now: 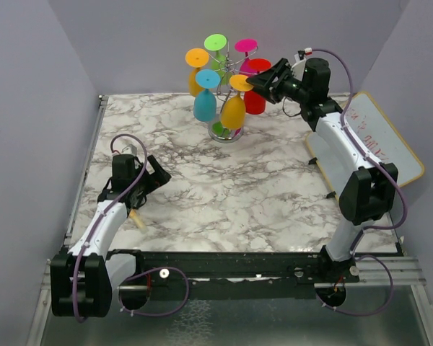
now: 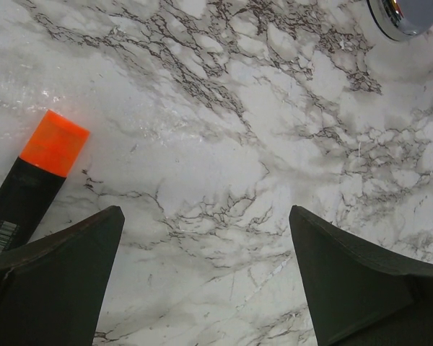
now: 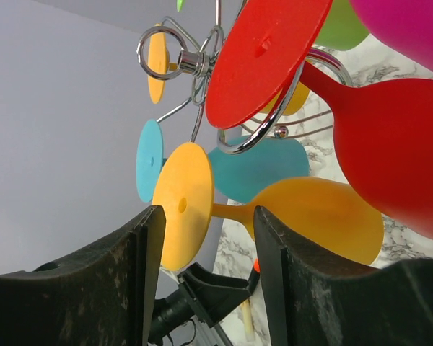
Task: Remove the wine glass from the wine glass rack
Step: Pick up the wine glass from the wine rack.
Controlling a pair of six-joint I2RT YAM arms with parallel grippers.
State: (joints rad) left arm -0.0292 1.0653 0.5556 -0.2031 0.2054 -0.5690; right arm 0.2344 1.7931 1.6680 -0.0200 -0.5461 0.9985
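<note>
The wine glass rack (image 1: 227,131), a silver wire stand, stands at the back of the marble table (image 1: 224,187) with several coloured wine glasses hanging upside down from its arms. A yellow-orange wine glass (image 1: 233,109) hangs on the near right side. My right gripper (image 1: 254,82) is open at that glass's foot. In the right wrist view the yellow foot disc (image 3: 182,205) and stem sit just ahead of and between the gripper's (image 3: 209,210) spread fingers, not clamped. The rack's wire scrolls (image 3: 195,63) show above. My left gripper (image 1: 157,175) is open and empty, low over the table.
A red glass (image 3: 390,151), a teal glass (image 1: 205,104) and green, pink and orange feet crowd round the yellow one. A whiteboard (image 1: 379,137) lies at the right edge. A black marker with an orange cap (image 2: 54,143) lies by the left gripper (image 2: 206,210). The rack's base (image 2: 408,13) shows far off.
</note>
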